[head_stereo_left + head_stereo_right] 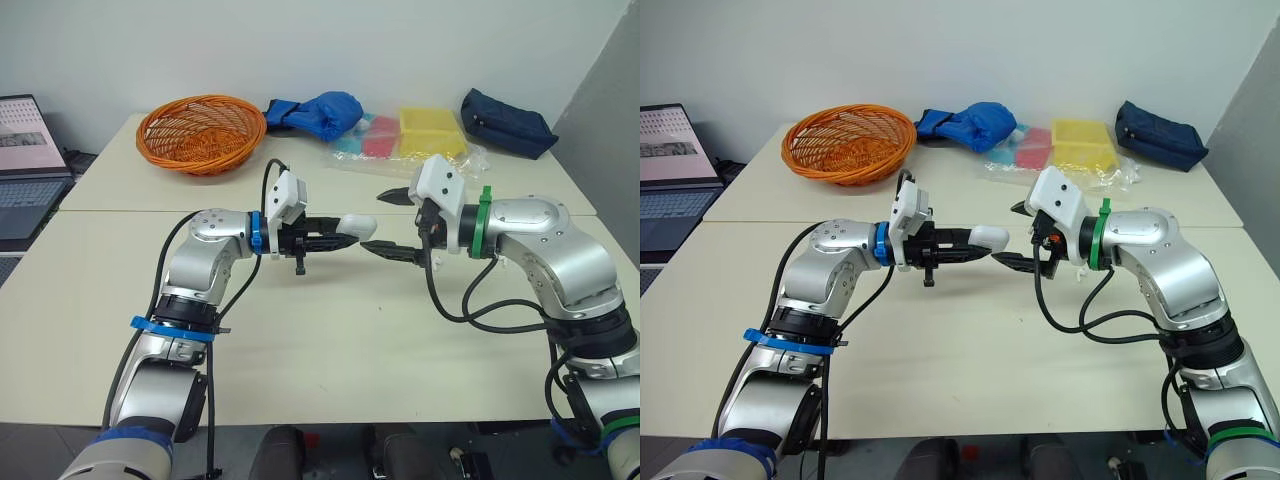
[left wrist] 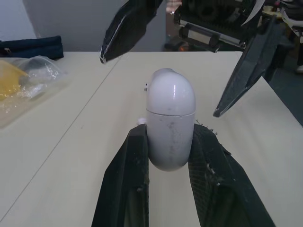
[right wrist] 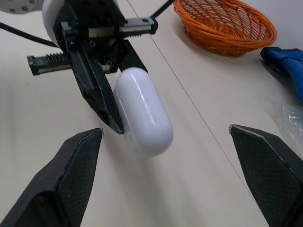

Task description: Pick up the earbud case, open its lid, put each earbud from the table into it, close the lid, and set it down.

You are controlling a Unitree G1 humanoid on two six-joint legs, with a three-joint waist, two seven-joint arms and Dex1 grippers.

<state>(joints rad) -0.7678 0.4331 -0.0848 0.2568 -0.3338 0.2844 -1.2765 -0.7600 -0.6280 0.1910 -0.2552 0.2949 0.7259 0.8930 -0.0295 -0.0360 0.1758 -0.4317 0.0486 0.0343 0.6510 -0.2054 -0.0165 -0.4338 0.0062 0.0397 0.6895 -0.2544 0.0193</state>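
Observation:
The white earbud case is held lengthwise above the middle of the table, and its lid is closed. My left gripper is shut on the case's lower half, and the rounded lid end sticks out past the fingers. My right gripper faces it from the right and is open. One fingertip is on the far side and one on the near side of the case's lid end, neither touching it. A small white piece lies on the table beside the case; I cannot tell what it is.
An orange wicker basket stands at the back left. Behind it to the right are a blue bundle, a clear bag of yellow and pink items and a navy pouch. A laptop sits far left.

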